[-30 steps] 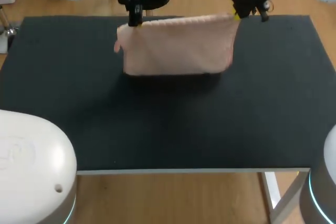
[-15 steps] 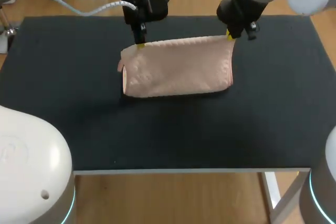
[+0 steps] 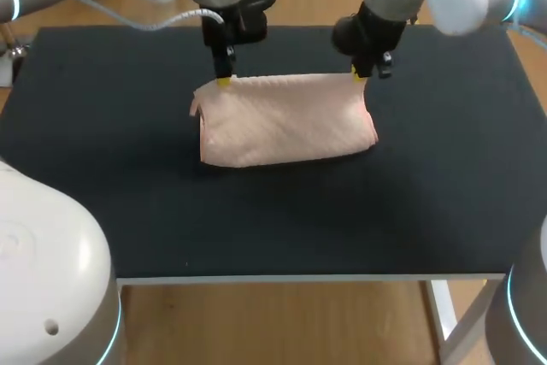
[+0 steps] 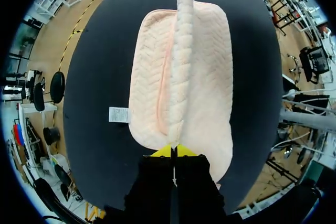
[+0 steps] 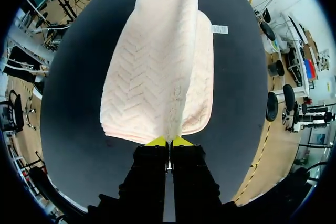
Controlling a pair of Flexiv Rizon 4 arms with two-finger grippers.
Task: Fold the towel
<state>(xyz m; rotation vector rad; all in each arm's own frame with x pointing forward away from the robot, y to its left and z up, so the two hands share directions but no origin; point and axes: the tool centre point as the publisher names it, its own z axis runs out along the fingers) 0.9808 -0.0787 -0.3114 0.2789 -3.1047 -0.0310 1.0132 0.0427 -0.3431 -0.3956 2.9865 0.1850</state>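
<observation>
The left fingers (image 4: 164, 152) and the right fingers (image 5: 156, 141) are each clamped on one end of the towel's (image 3: 286, 121) raised edge, probably to keep the fold straight. The rest lies on the worktop's (image 3: 444, 177) far half.

Bright, even, diffuse light from overhead. The matte black table (image 3: 444, 168) reads flat and dull. The pale pink quilted towel (image 3: 286, 119) is well exposed, with its weave readable in both wrist views. Head view: soft, narrow shadow on the table along the towel's near edge. Wrist views: the table edge bows hard toward the rim.
</observation>
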